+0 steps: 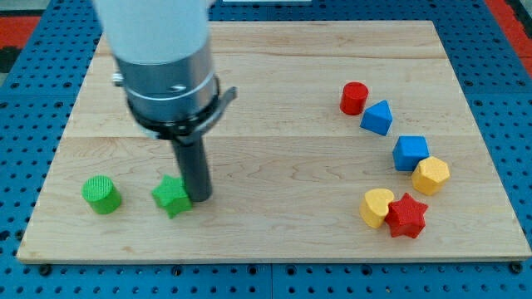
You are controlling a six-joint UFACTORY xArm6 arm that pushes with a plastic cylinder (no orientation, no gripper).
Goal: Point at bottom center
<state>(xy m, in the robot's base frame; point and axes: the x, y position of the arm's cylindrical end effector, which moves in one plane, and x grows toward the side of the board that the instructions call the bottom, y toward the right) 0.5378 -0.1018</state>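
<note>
My tip [198, 198] rests on the wooden board [274, 124] at the view's lower left, touching or just right of the green star block [171, 196]. A green cylinder [101, 195] lies further left of it. At the view's right lie a red cylinder [354, 98], a blue triangular block [377, 117], a blue cube-like block [411, 153], a yellow hexagonal block [431, 175], a yellow heart-like block [376, 207] and a red star block [406, 216]. The arm's grey and white body [166, 66] hides part of the board's upper left.
The board lies on a blue perforated table [499, 50]. The board's bottom edge [274, 259] runs just below the green blocks and the red star.
</note>
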